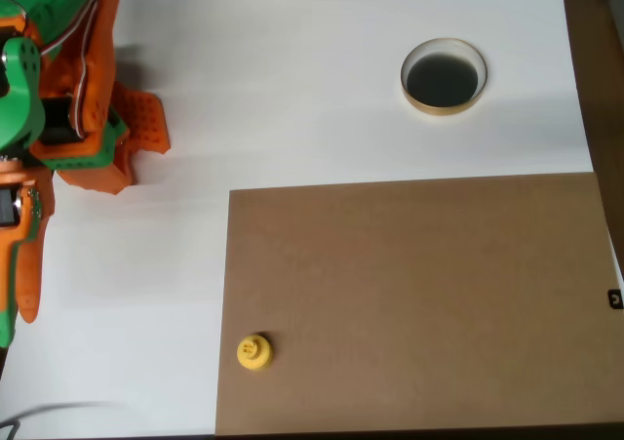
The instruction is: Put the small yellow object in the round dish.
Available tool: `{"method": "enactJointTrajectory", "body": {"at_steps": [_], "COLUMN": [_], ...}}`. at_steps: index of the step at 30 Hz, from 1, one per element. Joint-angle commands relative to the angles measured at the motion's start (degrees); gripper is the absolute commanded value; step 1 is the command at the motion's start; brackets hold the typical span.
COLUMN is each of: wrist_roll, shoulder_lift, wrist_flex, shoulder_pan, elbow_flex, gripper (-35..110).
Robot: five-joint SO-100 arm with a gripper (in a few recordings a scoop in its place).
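The small yellow object (254, 352) lies on the near left corner of a brown board (419, 303), its knob facing up. Far from it, the round dish (444, 76), with a tan rim and a dark inside, stands on the white table (292, 89) at the upper right. My orange and green arm is folded at the left edge. Its gripper (132, 159) hangs over the table's lower left, well away from both things. The orange fingers (146, 123) lie close together with nothing between them.
The brown board covers the lower right of the table. A dark strip (600, 89) runs down beyond the table's right edge. A small black mark (614, 299) sits at the board's right side.
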Motion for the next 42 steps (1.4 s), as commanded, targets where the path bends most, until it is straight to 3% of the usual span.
{"method": "enactJointTrajectory", "body": {"at_steps": [1,42], "wrist_roll": [-0.26,3.69], "shoulder_lift": [-6.42,-55.90], "wrist_flex": [-1.32,-0.26], "shoulder_pan": [-0.62,-23.03], "elbow_flex": [-6.77,-30.59], "gripper": [21,28]}}
